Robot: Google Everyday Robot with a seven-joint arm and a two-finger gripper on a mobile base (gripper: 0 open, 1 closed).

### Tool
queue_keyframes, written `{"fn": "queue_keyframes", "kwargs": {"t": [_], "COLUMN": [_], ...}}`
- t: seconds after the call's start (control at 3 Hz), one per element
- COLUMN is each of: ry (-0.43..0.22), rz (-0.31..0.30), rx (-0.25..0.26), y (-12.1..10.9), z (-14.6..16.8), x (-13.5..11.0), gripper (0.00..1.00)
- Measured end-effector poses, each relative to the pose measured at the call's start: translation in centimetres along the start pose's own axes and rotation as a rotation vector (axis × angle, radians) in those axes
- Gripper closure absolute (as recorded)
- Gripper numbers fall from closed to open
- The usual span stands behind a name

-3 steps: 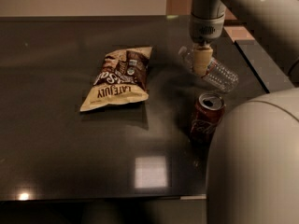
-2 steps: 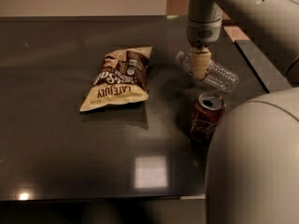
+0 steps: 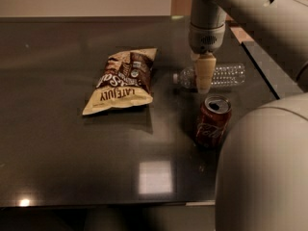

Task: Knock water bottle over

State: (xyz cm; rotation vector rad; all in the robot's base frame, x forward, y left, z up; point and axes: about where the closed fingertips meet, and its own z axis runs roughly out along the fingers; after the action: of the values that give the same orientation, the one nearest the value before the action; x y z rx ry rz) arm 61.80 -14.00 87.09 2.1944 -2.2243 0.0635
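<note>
The water bottle point(image 3: 224, 75) lies on its side on the dark table point(image 3: 57, 129), clear and ribbed, its white cap pointing left toward the chip bag. My gripper point(image 3: 203, 84) hangs straight down from the arm, in front of the bottle's middle and just above it, its pale fingers covering part of the bottle. The red soda can point(image 3: 212, 119) stands upright just in front of the gripper and the bottle.
A cream and brown chip bag point(image 3: 122, 81) lies flat left of the bottle. The robot's grey body point(image 3: 262, 167) fills the lower right. The table's right edge point(image 3: 262, 64) runs just beyond the bottle.
The gripper has moved slightly left along the bottle. The bottle was lying on its side in the earlier frames too and has rolled to lie more level.
</note>
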Motion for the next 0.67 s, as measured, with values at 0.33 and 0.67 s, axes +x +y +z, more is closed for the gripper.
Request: {"fn": "queue_keyframes", "kwargs": {"t": [0.33, 0.67], "ry": [-0.040, -0.094], "rz": [-0.017, -0.012], "rx": [-0.020, -0.029], "y": [0.07, -0.58], "z": [0.16, 0.13], "x": [-0.22, 0.49], "gripper": [0.00, 0.00]}}
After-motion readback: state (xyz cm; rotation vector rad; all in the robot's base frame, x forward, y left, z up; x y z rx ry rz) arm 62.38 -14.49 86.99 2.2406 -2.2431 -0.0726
